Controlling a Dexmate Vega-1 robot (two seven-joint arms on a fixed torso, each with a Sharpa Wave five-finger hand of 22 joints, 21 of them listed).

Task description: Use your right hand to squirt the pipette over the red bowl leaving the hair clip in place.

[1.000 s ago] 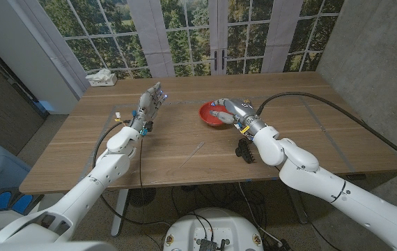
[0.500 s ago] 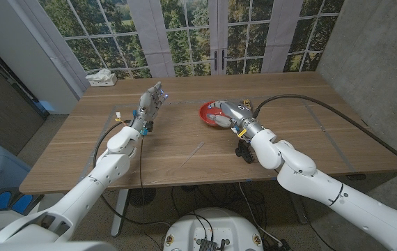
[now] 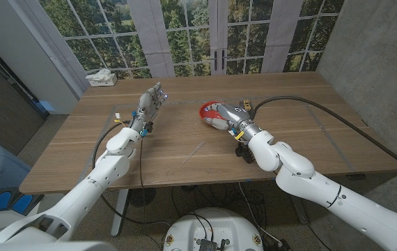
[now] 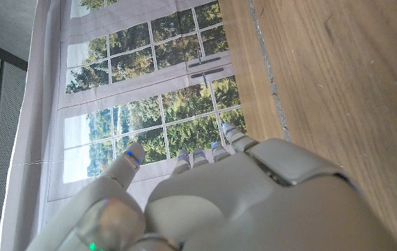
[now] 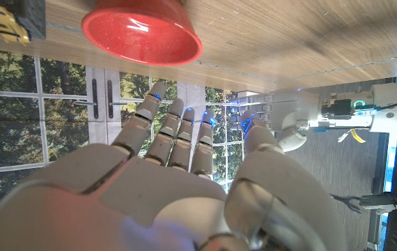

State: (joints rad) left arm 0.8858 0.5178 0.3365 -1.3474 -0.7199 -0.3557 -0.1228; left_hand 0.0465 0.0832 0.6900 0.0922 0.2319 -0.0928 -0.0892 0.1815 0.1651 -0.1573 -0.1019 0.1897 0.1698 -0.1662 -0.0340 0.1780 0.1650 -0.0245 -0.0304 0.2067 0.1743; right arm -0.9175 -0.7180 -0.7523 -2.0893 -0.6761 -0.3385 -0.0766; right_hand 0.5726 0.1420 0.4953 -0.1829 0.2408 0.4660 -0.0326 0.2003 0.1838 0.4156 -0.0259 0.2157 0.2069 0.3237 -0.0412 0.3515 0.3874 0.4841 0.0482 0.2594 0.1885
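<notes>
The red bowl (image 3: 205,110) stands on the wooden table (image 3: 310,139) right of the middle; it also appears in the right wrist view (image 5: 141,31). My right hand (image 3: 219,115) hovers at the bowl's near side, partly covering it, fingers spread (image 5: 177,167) and holding nothing. The thin clear pipette (image 3: 193,153) lies on the table nearer the front edge, apart from both hands. The black hair clip (image 3: 241,153) lies beside my right forearm, partly hidden by it. My left hand (image 3: 150,102) is raised over the table's left half, fingers apart (image 4: 205,202) and empty.
A tissue box (image 3: 101,77) sits at the far left corner. A small black and yellow object (image 3: 246,106) lies to the right of the bowl, seen too in the right wrist view (image 5: 10,17). A small pale item (image 3: 117,115) rests near the left arm.
My right hand has slid to the left, from the bowl's right side to across its front. The forearm now hides more of the hair clip. The left hand has barely moved.
</notes>
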